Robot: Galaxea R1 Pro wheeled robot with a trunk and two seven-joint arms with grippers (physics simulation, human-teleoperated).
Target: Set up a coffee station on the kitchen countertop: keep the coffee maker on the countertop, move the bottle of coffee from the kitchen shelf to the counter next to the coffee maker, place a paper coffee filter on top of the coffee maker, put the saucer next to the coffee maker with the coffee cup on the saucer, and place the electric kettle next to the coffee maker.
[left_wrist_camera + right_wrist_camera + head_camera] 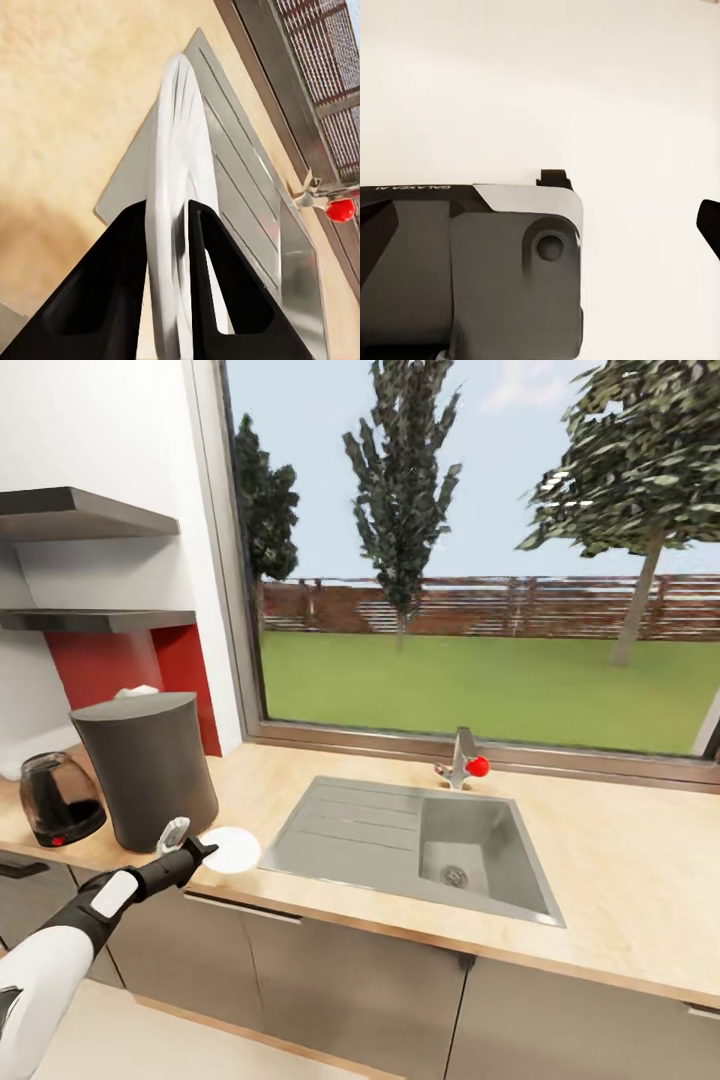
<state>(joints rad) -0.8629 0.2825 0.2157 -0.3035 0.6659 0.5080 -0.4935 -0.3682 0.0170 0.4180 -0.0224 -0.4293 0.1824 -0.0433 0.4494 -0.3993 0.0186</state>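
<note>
Saucer (231, 850) gripped between left gripper (196, 849) fingers, just right of coffee maker (148, 766) on worktop (620, 860); cup not yet placed; right fingers' state cannot be told.

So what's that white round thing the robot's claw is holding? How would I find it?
Start at the big window and look down to the wooden countertop with the grey sink. Just left of the sink, in front of the tall dark coffee maker, the left claw pinches a saucer by its rim. It is the one flat, white, round thing there; its neighbours are dark or grey.
</note>
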